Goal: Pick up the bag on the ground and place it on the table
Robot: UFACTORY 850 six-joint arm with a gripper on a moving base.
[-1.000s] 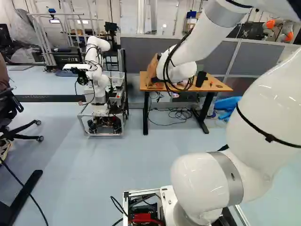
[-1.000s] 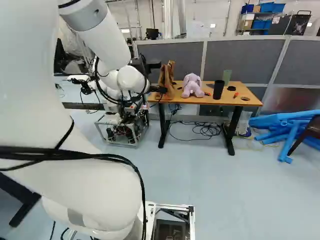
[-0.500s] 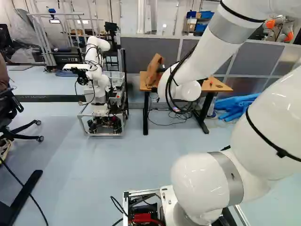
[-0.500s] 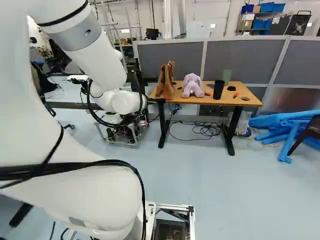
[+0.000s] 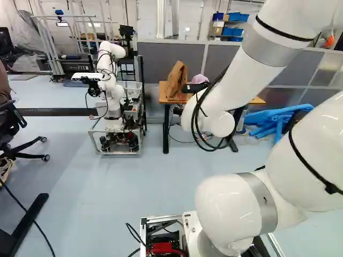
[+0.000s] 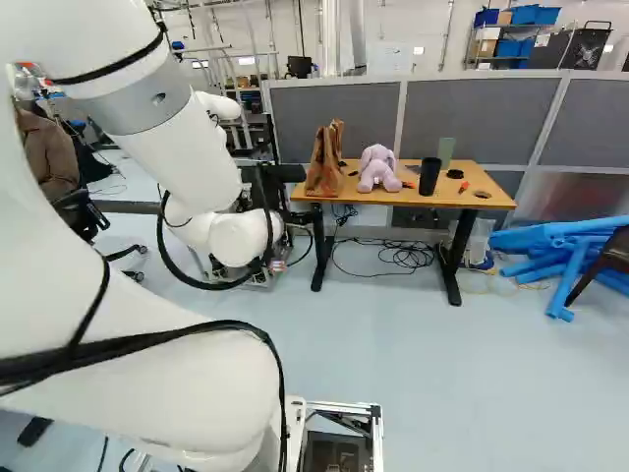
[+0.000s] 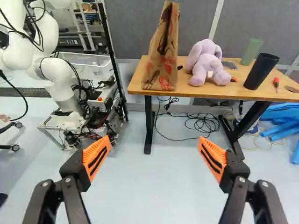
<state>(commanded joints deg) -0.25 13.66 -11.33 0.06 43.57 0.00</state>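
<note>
In the left base view, can see a brown bag point(image 5: 176, 80) upright at the left end of the table point(image 5: 257, 100), with a peaked, uneven top and perhaps a crease down its front. Nearer, see the white arm point(image 5: 236, 80) crossing in front of the tabletop; left of the table, another robot point(image 5: 113, 88).

In the right base view, find the bag tall and narrowing upward, just beside a lilac plush toy point(image 6: 377, 169). Farther right, see a black cup point(image 6: 429, 177). Near the table's left end, see the gripper point(image 6: 307, 196), with fingers spread.

In the wrist view, looking along the gripper point(image 7: 155, 142), find both fingers wide apart, orange pads point(image 7: 97, 156) facing inward. Ahead of them, see the bag standing close to the table's front edge, in lightly creased brown paper, printed with red and dark shapes. Under the tabletop, see tangled black cables point(image 7: 201, 123) on the floor point(image 7: 163, 186).
</note>
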